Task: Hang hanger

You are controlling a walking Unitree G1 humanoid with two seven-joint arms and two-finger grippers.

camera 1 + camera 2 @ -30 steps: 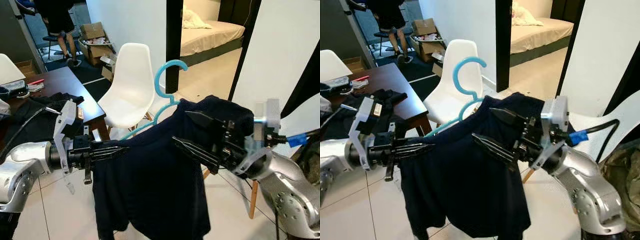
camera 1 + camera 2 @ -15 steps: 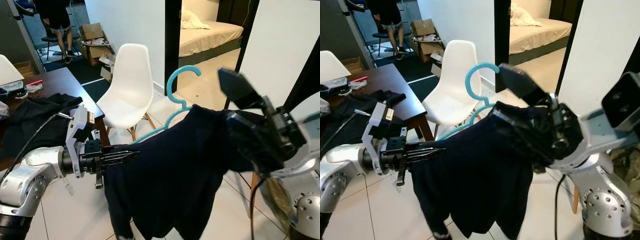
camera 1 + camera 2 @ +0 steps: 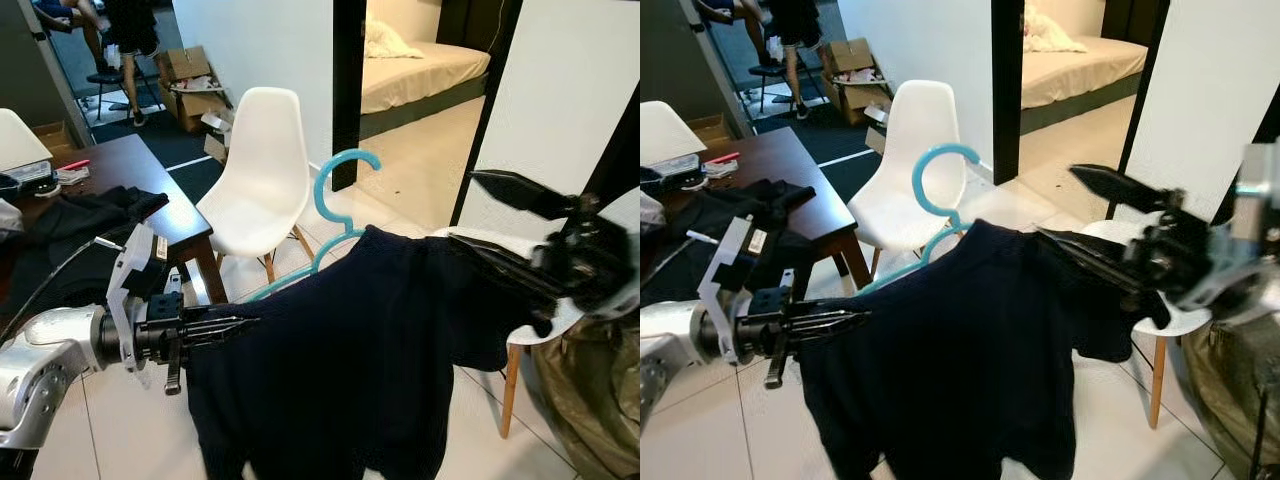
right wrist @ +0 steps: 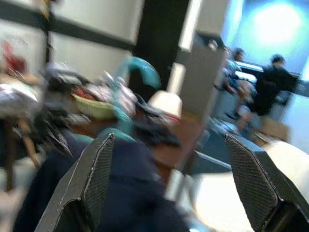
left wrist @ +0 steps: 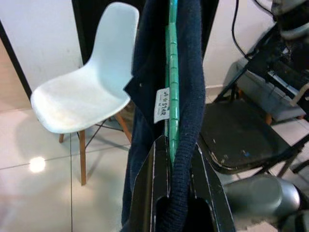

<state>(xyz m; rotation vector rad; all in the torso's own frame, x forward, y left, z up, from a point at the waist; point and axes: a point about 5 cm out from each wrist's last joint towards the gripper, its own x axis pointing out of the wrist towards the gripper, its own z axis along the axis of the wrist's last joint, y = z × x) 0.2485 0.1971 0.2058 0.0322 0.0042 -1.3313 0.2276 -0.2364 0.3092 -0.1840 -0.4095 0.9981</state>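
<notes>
White floor tiles and a white chair are forming the background; the left hand is clamping one end of the teal hanger carrying a dark garment; the right hand is standing spread apart beside it; hanging is not yet done.

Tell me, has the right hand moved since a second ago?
Yes. The right hand, earlier over the dark garment near the teal hanger, has swung out to the robot's right, fingers open, now before the white wall panel.

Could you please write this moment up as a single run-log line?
left tool: shut on hanger end and sweater | right tool: open, at sweater's other shoulder | teal hanger: carries dark sweater, hook up, not yet hung
</notes>
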